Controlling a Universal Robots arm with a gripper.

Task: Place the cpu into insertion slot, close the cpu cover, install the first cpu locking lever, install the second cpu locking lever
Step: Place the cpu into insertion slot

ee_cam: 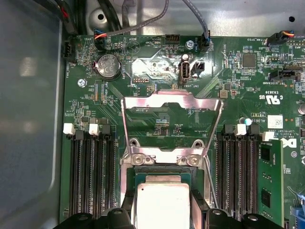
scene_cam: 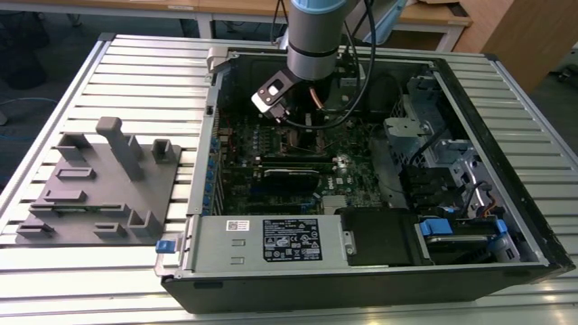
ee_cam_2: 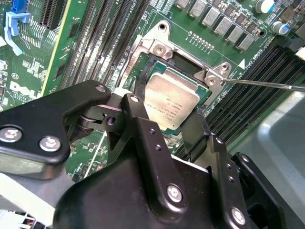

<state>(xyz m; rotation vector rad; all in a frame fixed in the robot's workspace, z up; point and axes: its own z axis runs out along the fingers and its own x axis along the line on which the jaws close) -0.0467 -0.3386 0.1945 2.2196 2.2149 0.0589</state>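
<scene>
Silver-bronze, the flat square cpu [ee_cam_2: 174, 98] sits clamped in the matte black gripper [ee_cam_2: 167, 105] at the dark square insertion slot [ee_cam_2: 181, 61], thin shiny cpu cover [ee_cam: 143, 102] open.

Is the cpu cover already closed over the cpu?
No: in the first wrist view the cpu cover stands swung open beyond the cpu, whose metal top lies bare.

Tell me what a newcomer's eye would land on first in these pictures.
In the exterior view, the grey robot arm reaches down into the open computer case lying on the slatted table. In the second wrist view, the silvery cpu sits gripped in the black gripper at the insertion slot. In the first wrist view, the cpu cover stands flipped open behind the slot.
</scene>
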